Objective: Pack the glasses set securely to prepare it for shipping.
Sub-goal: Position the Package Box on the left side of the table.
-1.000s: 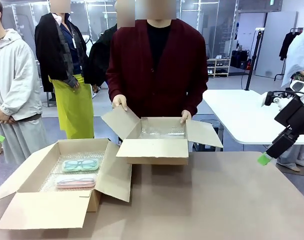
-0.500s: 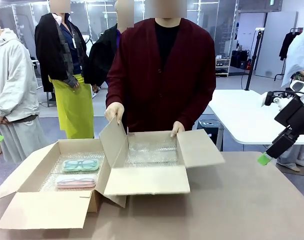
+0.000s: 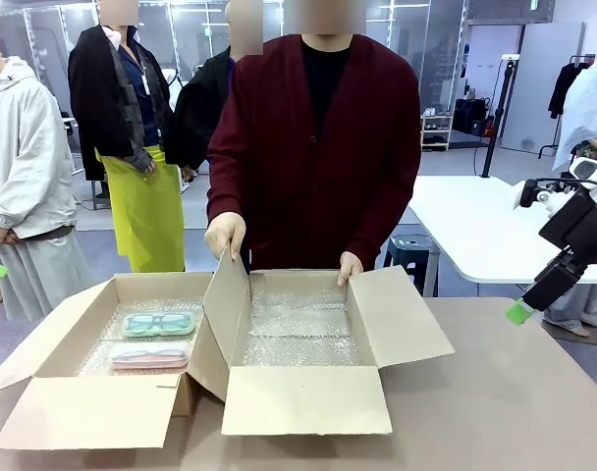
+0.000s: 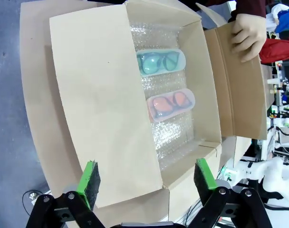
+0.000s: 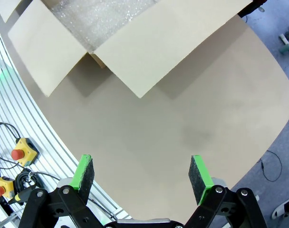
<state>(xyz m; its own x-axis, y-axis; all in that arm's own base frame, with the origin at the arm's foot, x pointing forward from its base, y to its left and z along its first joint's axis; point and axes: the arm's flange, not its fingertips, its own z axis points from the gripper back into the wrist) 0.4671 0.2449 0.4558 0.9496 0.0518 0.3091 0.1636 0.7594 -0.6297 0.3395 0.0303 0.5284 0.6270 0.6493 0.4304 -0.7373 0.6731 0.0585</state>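
Note:
The glasses set lies in the open cardboard box [image 3: 43, 412] on the left, on bubble wrap. Its mint-green case [image 3: 158, 324] holds dark frames, and the pale pink case [image 3: 149, 355] sits just in front of it. In the left wrist view, the mint-green case [image 4: 161, 62] and the pink case [image 4: 170, 105] lie below my left gripper [image 4: 147, 183], which hovers open above the box with nothing between its fingers. My right gripper [image 3: 522, 309] hangs at the far right above the table. In its own view, the right gripper [image 5: 142, 173] is open and empty over bare tabletop.
A second open box [image 3: 308, 402] lined with bubble wrap [image 3: 297, 329] stands mid-table, touching the first. The person in a dark red cardigan holds its far flaps with a left hand [image 3: 225, 234] and a right hand [image 3: 350, 265]. Emergency-stop buttons [image 5: 21, 151] lie beyond the table's near edge.
The person has brought the second box down and toward me, setting it on the table with its flaps spread. Neither arm has moved.

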